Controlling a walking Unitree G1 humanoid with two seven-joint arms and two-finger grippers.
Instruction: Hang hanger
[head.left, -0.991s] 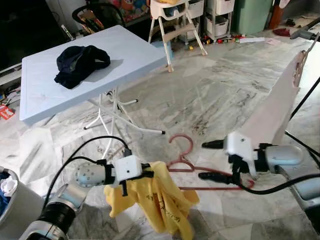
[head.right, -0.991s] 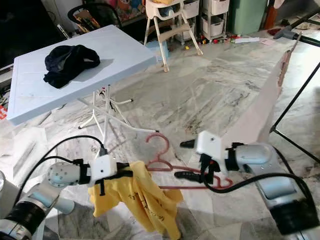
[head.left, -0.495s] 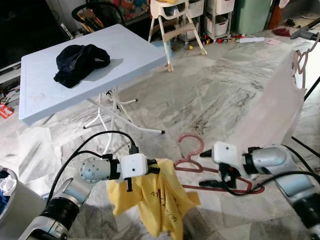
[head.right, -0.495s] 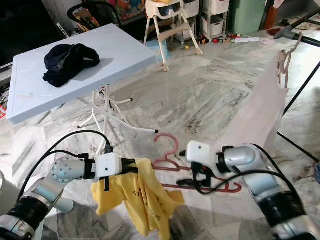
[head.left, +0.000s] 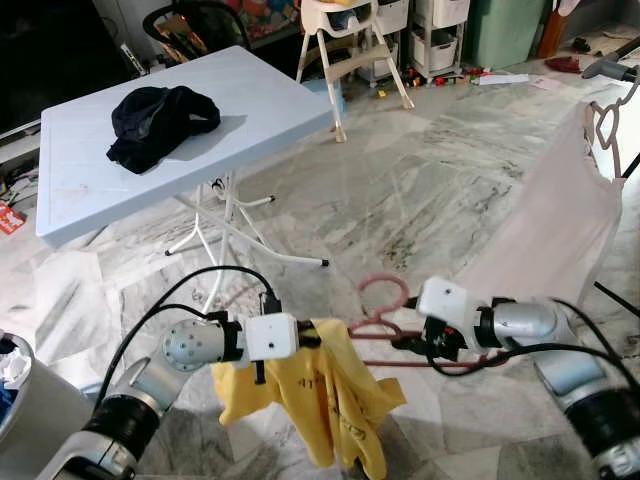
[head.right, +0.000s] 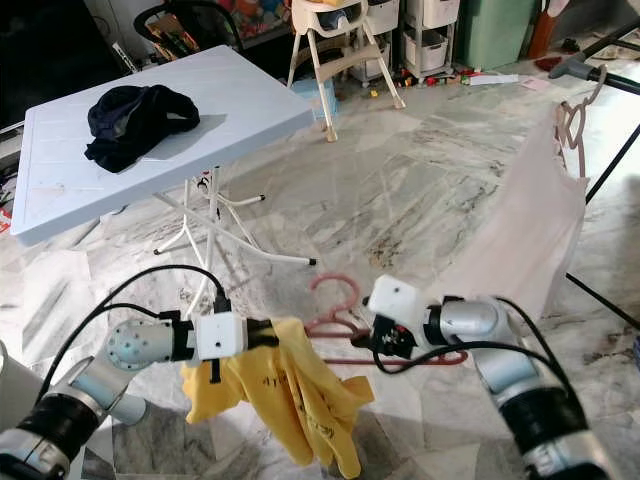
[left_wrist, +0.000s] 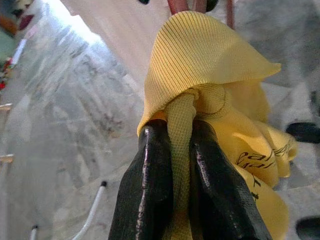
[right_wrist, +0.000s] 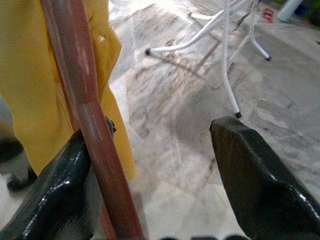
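Left tool (head.left: 305, 338) pinches the limp yellow shirt (head.left: 320, 405) low above the floor while the right tool (right_wrist: 150, 175), spread, straddles the stiff, light red hanger (head.left: 385, 300) bar, its best grip.

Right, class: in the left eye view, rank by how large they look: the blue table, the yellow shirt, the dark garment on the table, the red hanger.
1. Blue table
2. Yellow shirt, enlarged by nearness to the camera
3. Dark garment
4. Red hanger, partly hidden, so its place against the garment is unsure
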